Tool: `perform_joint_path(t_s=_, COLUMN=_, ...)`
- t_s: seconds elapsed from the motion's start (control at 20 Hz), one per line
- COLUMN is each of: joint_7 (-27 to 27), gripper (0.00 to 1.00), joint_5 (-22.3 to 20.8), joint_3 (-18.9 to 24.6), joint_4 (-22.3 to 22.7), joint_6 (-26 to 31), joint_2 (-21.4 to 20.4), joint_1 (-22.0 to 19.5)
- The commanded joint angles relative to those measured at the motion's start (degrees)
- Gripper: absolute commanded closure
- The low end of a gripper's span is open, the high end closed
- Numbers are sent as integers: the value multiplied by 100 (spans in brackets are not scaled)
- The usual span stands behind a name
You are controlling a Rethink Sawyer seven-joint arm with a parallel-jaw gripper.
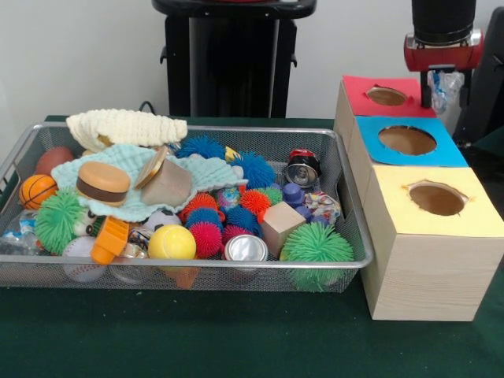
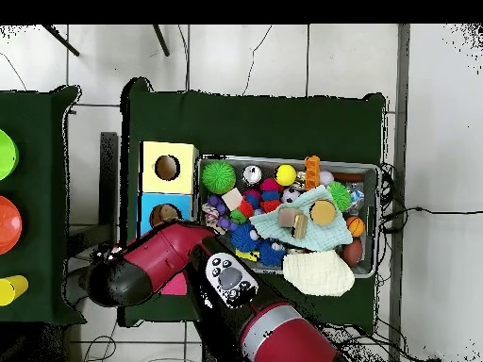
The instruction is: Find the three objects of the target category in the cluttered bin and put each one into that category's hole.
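While hanging just above the far red-topped box, shows as a hand under a red and black arm, at the far right of the green bench. Fingers spread wide. Looks to have something clear and crinkly between its fingers, too small to make out. Seen from above, hidden under the arm. Next to the red-topped box, toward the near side, a blue-topped box, then a yellow-topped box, all three touching in a row, each with a round hole on top. Just left of the boxes, sitting flat on the bench, the cluttered bin, full of toys. Near the right corner inside, a big green spiky ball against the mesh wall. Left of that, a silver can and a yellow ball. Behind the can, a wooden block. On the left side, a toy burger on a mint cloth, with a small basketball by the left wall. Draped over the far rim, a cream knitted cloth.
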Motion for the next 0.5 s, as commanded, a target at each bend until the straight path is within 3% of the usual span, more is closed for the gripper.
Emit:
perform_joint_path(t_s=0.05, joint_7=-2204, gripper=0, joint_5=-1802, joint_3=-799, joint_4=-356, joint_6=870, joint_2=614, joint_1=-714)
perform_joint_path(t_s=0.3, joint_7=-2000, gripper=0, joint_5=-2182, joint_3=-780, joint_4=-256, joint_6=848, joint_2=566, joint_1=-651)
perform_joint_path(t_s=0.5, joint_7=-1654, gripper=0, joint_5=-1986, joint_3=-690, joint_4=100, joint_6=899, joint_2=298, joint_1=-601)
